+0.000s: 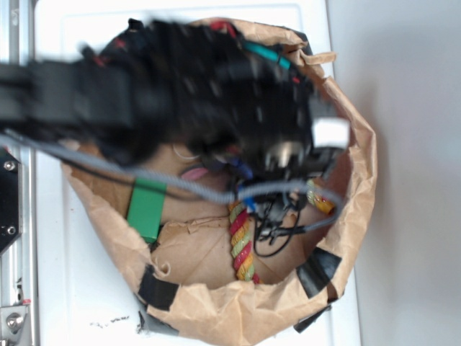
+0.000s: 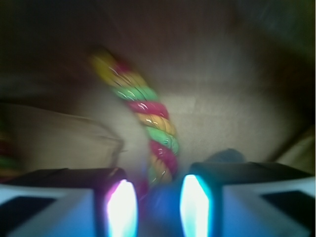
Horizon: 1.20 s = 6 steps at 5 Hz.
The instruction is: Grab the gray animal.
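In the exterior view the gray animal shows only as a pink ear [image 1: 193,173] and a thin key ring [image 1: 184,151]. They peek from under my blurred black arm inside the brown paper bag [image 1: 216,303]. The rest of the animal is hidden. My gripper [image 1: 281,167] hangs to the right of the ear, near the top end of the red-yellow-green rope [image 1: 243,241]. In the wrist view my gripper [image 2: 158,200] stands open, its glowing pads [image 2: 121,207] apart, with the rope [image 2: 148,118] just beyond the gap. A blurry dark-bluish patch low in the gap is unidentifiable.
The bag's walls ring the gripper closely, with black tape patches [image 1: 317,270] on them and a green block inside. Black and gray cables [image 1: 277,223] dangle into the bag. The bag sits on a white surface [image 1: 72,288].
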Tool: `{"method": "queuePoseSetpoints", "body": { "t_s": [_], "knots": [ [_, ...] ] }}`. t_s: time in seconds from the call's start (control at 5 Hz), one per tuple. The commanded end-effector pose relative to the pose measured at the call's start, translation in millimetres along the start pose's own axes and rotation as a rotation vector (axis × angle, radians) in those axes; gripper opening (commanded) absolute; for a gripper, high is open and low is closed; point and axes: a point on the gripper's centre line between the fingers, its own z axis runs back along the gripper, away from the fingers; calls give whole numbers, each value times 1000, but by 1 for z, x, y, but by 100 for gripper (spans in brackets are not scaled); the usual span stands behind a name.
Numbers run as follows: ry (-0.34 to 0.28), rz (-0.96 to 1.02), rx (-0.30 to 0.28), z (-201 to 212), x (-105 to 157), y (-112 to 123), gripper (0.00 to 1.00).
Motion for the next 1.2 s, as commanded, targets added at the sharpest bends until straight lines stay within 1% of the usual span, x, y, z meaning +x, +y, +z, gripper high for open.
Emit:
{"method": "queuePoseSetpoints", "body": {
  "t_s": [0.0, 0.2, 0.4, 0.6, 0.8, 1.0],
  "knots": [
    [-64, -7, -130, 108, -2, 9, 0],
    [-43, -41, -220, 134, -13, 8, 0],
    [-62, -61, -168, 119, -11, 8, 100],
    [-92, -73, -72, 80, -5, 12, 100],
    [-101, -93, 29, 30, 10, 12, 100],
    [-73, -146, 142, -18, 13, 19, 100]
  ]
}}
